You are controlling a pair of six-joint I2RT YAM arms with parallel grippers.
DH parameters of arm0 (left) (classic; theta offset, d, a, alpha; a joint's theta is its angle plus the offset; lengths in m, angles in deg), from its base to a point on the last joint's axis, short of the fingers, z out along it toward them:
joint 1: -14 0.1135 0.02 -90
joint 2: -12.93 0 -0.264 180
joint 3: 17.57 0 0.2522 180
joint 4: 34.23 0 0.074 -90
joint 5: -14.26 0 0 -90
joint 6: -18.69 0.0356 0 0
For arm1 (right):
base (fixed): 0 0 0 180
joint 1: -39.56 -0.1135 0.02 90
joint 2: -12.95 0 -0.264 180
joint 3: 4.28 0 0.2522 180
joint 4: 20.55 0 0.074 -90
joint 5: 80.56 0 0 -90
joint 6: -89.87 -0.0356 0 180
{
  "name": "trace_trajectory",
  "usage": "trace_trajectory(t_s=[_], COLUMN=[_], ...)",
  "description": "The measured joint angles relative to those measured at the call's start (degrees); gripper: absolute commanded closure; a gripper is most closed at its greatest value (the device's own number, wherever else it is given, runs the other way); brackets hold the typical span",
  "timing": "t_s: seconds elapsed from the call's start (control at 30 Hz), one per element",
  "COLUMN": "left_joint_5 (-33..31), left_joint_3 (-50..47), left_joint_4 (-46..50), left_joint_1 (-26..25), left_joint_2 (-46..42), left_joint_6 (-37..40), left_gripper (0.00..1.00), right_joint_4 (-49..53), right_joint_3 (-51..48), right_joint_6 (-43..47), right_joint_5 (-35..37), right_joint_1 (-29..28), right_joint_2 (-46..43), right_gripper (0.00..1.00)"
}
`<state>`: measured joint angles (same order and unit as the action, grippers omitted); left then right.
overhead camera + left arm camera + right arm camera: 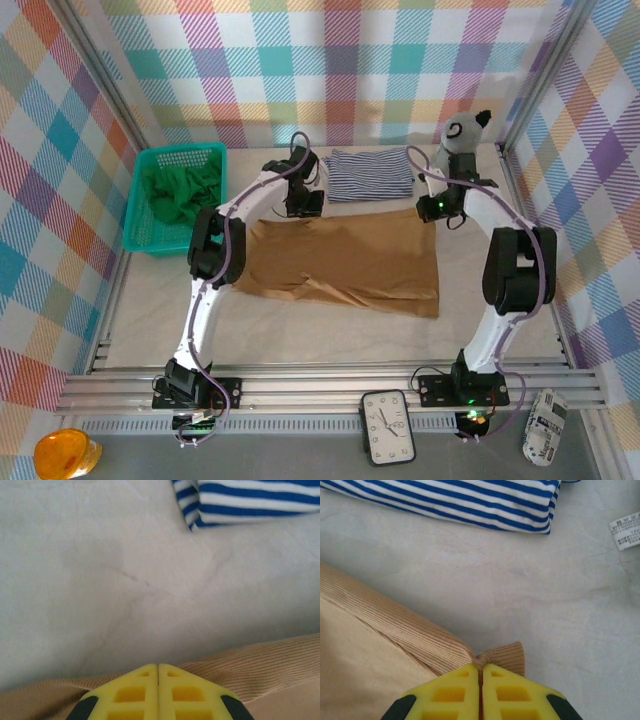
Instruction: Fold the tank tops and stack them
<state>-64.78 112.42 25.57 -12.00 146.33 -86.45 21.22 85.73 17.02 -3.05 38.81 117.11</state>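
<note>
Checked walls around a pale table [330,335]. Right hand [481,672] is clamped on the far corner of the tan top [340,262], cloth bunched between its fingers. Left hand [158,672] is pressed together partway along the far edge, grip unclear. Tan top lies spread mid-table, striped top [370,175] folded just beyond, green top [178,195] heaped in the basket [138,225] at left.
</note>
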Motion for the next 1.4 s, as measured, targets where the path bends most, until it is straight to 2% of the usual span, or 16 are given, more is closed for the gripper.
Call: trace_trajectory(t_s=[0.27, 0.47, 0.73, 0.83, 0.93, 1.0, 1.17, 1.27, 1.4], left_joint_5=[0.11, 0.00, 0.39, 0.39, 0.13, -0.52, -5.75, -11.61, -19.76], left_joint_3=[-11.43, -20.41, -25.62, -26.32, -26.29, -26.16, -22.60, -19.26, -16.85], left_joint_4=[-3.21, -5.73, -6.40, -6.32, -4.98, -3.04, 3.98, 6.80, 8.11], left_joint_1=[-2.95, -4.35, -5.33, -5.55, -5.60, -5.62, -4.87, -3.34, 0.87], left_joint_2=[-9.92, -12.00, -12.52, -12.90, -13.73, -14.69, -17.33, -18.08, -17.86], left_joint_6=[0.20, 0.15, 0.15, 0.24, 1.25, 2.05, 4.63, 5.84, 6.97], left_gripper=[1.00, 1.00, 1.00, 0.93, 0.80, 0.75, 0.67, 0.67, 0.66], right_joint_4=[-1.44, -1.64, -0.17, 0.81, 2.62, 4.85, 6.36, 3.87, 1.95], right_joint_3=[-10.40, -16.33, -21.49, -21.51, -21.38, -20.76, -20.22, -19.98, -17.38], right_joint_6=[-0.13, -0.15, -0.22, -0.22, -0.50, -0.79, -3.30, -5.90, -7.50], right_joint_5=[1.09, 1.57, 4.72, 6.01, 6.99, 7.61, 5.62, 2.75, 1.81], right_joint_1=[0.00, 0.00, -0.13, -0.13, -0.13, -0.24, -0.59, -1.27, -3.50], right_joint_2=[-6.36, -9.70, -10.62, -10.62, -10.62, -10.64, -16.15, -21.16, -18.18], right_gripper=[0.88, 0.85, 0.78, 0.74, 0.69, 0.67, 0.54, 0.52, 0.51])
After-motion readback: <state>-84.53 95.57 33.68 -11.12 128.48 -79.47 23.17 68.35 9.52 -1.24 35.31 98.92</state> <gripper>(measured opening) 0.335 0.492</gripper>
